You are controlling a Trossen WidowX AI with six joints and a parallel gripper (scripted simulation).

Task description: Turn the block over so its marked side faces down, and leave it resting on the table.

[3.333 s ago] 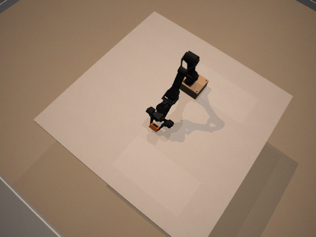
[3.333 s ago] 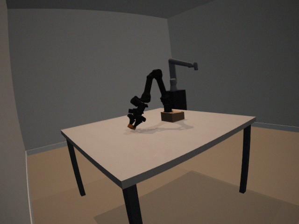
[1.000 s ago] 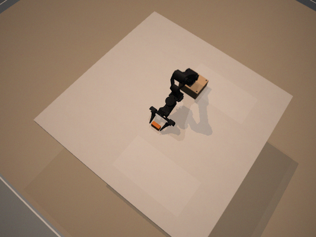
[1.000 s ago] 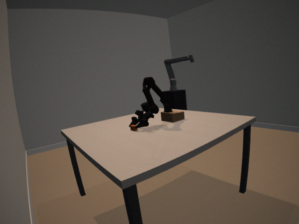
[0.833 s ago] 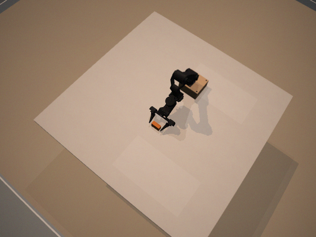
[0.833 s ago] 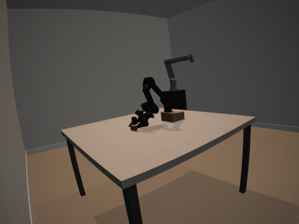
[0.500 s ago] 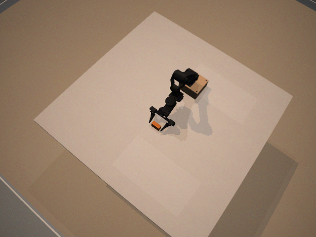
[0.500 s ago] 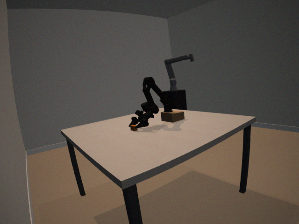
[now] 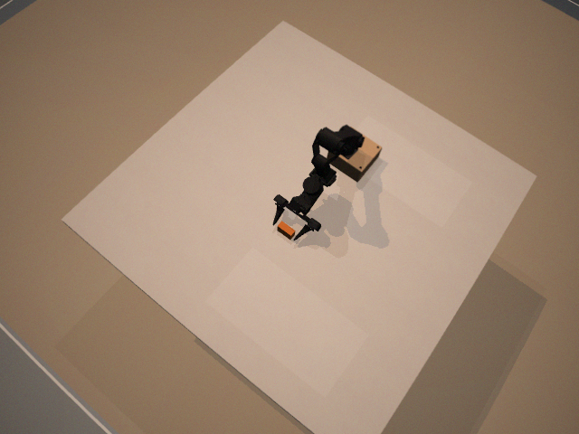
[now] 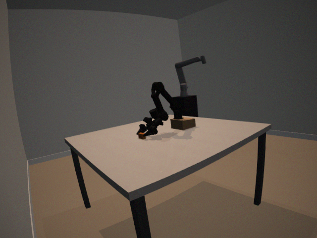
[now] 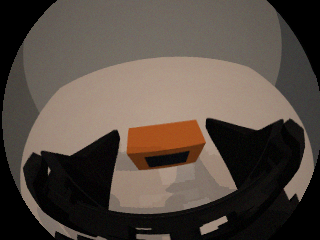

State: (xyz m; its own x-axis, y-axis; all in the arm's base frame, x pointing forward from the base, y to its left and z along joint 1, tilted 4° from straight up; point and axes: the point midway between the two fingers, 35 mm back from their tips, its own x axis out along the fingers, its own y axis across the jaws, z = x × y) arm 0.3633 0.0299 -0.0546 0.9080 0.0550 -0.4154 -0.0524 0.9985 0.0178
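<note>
An orange block (image 9: 286,229) (image 10: 141,136) (image 11: 164,137) rests on the table (image 9: 186,186) (image 10: 166,156) (image 11: 150,85). Its upper face is plain orange. Its dark marked patch (image 11: 167,159) is on the upright side that faces the wrist camera and the arm. My gripper (image 9: 284,231) (image 10: 140,135) (image 11: 162,128) is open and low over the table, with one finger at each end of the block. In the wrist view there is a gap between each finger and the block. The block's underside and far side are hidden in the wrist view.
The arm's wooden base box (image 9: 370,151) (image 10: 183,124) stands on the table behind the gripper. A grey arm (image 10: 180,74) on a black pedestal (image 10: 189,104) stands beyond the table. The table's edges are far from the block.
</note>
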